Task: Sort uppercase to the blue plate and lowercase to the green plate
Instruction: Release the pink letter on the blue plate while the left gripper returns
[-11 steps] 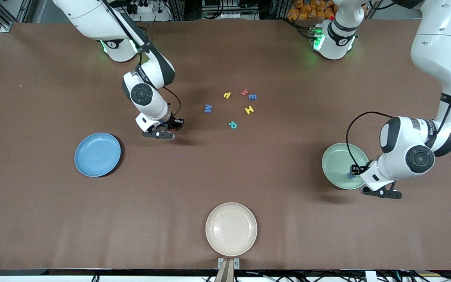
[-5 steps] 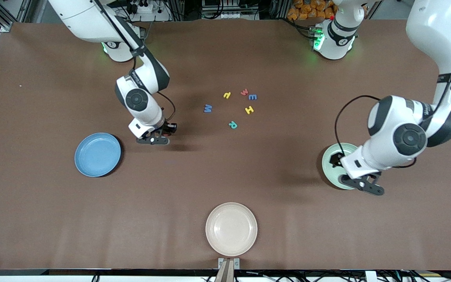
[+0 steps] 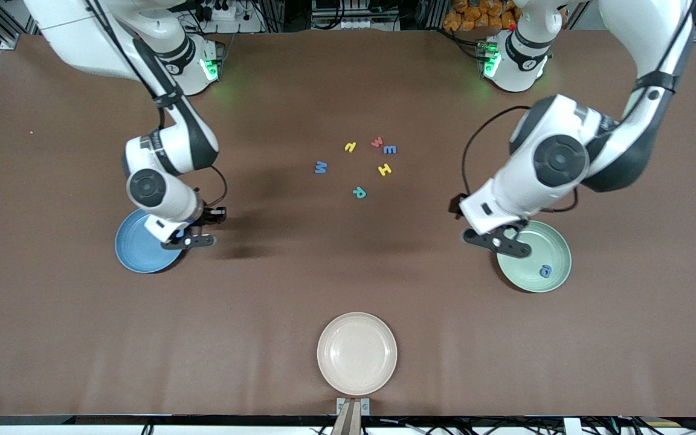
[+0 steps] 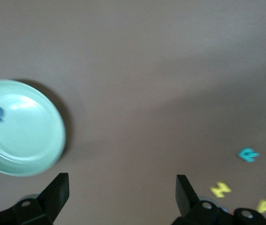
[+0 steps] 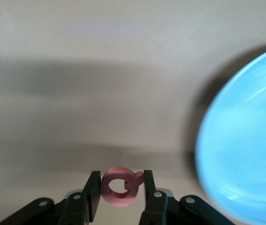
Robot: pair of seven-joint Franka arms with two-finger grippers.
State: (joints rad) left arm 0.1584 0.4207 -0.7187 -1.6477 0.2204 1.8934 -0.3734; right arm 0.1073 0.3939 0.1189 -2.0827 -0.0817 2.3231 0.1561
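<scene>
The right gripper (image 5: 118, 199) pinches the red Q (image 5: 119, 187) at the edge of the blue plate (image 3: 136, 251), ready to drop it. The left gripper (image 4: 121, 194) hangs wide open and empty by the green plate (image 3: 550, 241), where the blue a (image 3: 545, 271) lies.

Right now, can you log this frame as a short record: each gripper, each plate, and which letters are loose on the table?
right gripper: shut on the red Q, over the table at the blue plate's edge
left gripper: open, empty, over the table beside the green plate
blue plate: no letter seen in it
green plate: holds the blue a
cream plate: nothing in it
loose letters: blue M, yellow n, red w, blue m, yellow H, teal R
</scene>
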